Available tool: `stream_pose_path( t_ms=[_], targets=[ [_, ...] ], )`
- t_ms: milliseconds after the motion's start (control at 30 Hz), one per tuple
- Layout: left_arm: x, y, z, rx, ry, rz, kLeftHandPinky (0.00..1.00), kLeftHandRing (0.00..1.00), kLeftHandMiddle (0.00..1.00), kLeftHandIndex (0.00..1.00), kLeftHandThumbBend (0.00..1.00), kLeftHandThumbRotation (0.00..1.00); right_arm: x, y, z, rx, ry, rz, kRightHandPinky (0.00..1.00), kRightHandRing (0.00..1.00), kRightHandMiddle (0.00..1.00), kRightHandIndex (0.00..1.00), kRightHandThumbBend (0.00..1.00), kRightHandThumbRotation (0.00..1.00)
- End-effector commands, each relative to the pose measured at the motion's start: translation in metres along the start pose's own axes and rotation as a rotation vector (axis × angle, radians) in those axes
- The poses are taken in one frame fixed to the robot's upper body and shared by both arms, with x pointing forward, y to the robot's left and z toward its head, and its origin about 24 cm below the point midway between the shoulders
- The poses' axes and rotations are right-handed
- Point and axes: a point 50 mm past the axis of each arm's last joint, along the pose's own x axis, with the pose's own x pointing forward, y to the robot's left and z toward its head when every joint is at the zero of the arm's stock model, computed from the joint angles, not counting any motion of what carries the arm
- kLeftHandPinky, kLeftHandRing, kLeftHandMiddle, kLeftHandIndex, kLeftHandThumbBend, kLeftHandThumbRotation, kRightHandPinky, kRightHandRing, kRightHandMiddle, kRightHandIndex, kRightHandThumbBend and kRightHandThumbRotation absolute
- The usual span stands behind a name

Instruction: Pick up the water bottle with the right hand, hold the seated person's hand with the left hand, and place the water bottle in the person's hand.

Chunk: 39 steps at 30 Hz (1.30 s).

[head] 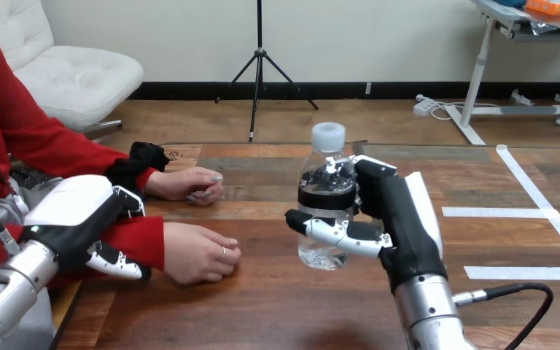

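We noted right hand [401,219] clamped round water bottle [317,193], bottle upright at table's [277,306] middle. Left hand [80,215] sat at left edge against person's red sleeve [142,240]; whether it gripped, we could not tell. Person's nearer hand [200,251] rested on table, apart from bottle.

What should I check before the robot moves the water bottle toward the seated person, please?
1. Grip: ok; the right robot hand is curled round the water bottle.
2. Bottle upright, cap on: ok.
3. Hold on the person's wrist: cannot tell; the left robot hand sits at the red sleeve.
4. Receiving hand open: not ok; the person's nearer hand lies knuckles up on the table, fingers curled.
5. Path from bottle to that hand: ok, bare table.
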Motion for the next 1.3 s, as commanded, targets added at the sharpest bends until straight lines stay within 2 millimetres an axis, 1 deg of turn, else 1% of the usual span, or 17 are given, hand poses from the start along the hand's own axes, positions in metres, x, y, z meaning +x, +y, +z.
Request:
stream_pose_path(
  t_ms=[0,533,700,1100,1267],
  targets=[
    [0.018,0.024,0.019,-0.046,-0.095,0.151,0.22,0.3,0.38,0.4,0.81,0.17,0.012,0.001,0.023,0.026,-0.13,-0.031,0.28,0.39,0.52,0.53,0.75,0.0],
    [0.021,0.026,0.025,-0.057,-0.128,0.167,0.22,0.29,0.38,0.39,0.82,0.18,0.012,0.003,0.022,0.019,-0.127,-0.039,0.29,0.41,0.53,0.53,0.75,0.0],
    [0.021,0.028,0.027,-0.066,-0.142,0.174,0.21,0.28,0.37,0.39,0.82,0.18,0.012,0.002,0.02,0.019,-0.125,-0.039,0.28,0.39,0.53,0.53,0.74,0.0],
    [0.023,0.03,0.031,-0.093,-0.17,0.19,0.19,0.26,0.35,0.37,0.8,0.17,0.012,0.002,0.019,0.023,-0.124,-0.042,0.28,0.38,0.53,0.53,0.74,0.0],
    [0.023,0.031,0.032,-0.089,-0.175,0.191,0.19,0.26,0.35,0.37,0.79,0.16,0.012,0.002,0.019,0.028,-0.12,-0.047,0.28,0.39,0.53,0.54,0.74,0.0]
  ],
)
